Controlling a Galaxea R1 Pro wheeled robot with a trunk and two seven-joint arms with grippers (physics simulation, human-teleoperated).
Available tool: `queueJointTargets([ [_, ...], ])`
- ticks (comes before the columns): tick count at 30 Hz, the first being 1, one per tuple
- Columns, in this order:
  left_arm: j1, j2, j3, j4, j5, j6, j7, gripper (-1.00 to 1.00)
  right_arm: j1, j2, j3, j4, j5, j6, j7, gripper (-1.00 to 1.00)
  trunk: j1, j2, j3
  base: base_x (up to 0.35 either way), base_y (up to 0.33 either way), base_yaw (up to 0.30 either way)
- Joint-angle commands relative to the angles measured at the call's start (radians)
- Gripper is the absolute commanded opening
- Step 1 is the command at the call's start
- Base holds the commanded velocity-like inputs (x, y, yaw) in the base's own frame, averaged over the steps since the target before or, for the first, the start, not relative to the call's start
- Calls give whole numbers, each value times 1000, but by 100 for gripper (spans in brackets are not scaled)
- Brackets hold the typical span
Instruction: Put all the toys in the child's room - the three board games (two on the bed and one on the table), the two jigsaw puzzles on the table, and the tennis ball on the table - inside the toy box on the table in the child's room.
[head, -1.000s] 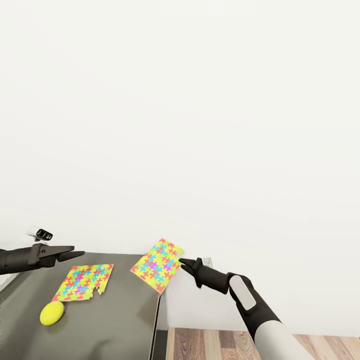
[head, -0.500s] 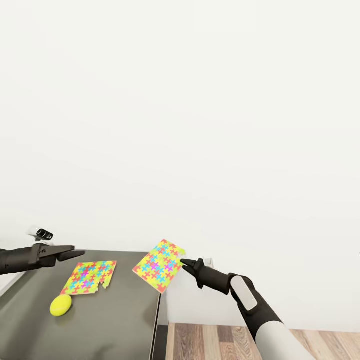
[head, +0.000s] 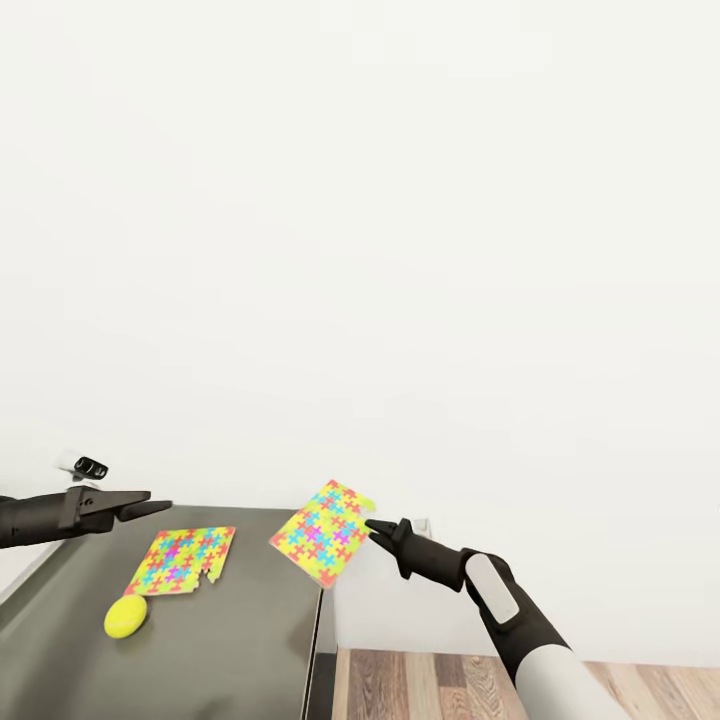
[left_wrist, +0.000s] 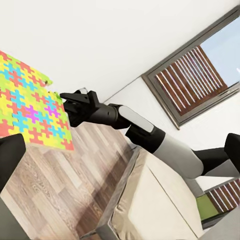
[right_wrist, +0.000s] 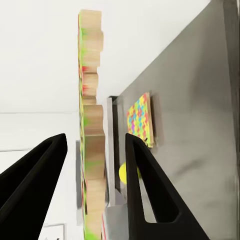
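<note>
Jigsaw puzzle (head: 322, 530), a thin sheet of yellow, pink, blue and green pieces, hangs tilted off the dark table (head: 250, 640) corner, edge-on between the fingers of my right gripper (head: 372, 526). The wrist view shows a gap on either side, so I cannot tell whether it is clamped. If that hold is loose, I judge a swing could drop the sheet to the wood floor (head: 420, 685) or knock the tennis ball (head: 125, 617) and the second puzzle (head: 183, 560) lying flat beyond it, while my left gripper (head: 150, 507) hovers farther back, fingers apart and empty.
</note>
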Motion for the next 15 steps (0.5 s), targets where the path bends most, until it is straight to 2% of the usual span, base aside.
queueJointTargets([
  [1, -1, 0, -1, 0, 0, 11, -3, 100, 0, -2, -5, 0, 1, 6, 2, -100, -4, 6, 2, 0, 0, 0],
  [6, 0, -1, -4, 0, 0, 11, -3, 100, 1, -21, -7, 0, -3, 8, 9, -100, -23, 41, 18, 0, 0, 0],
  [15, 0, -12, -7, 0, 2, 11, -3, 100, 2, -31, -7, 3, -3, 7, 13, -100, -58, 104, 46, 0, 0, 0],
])
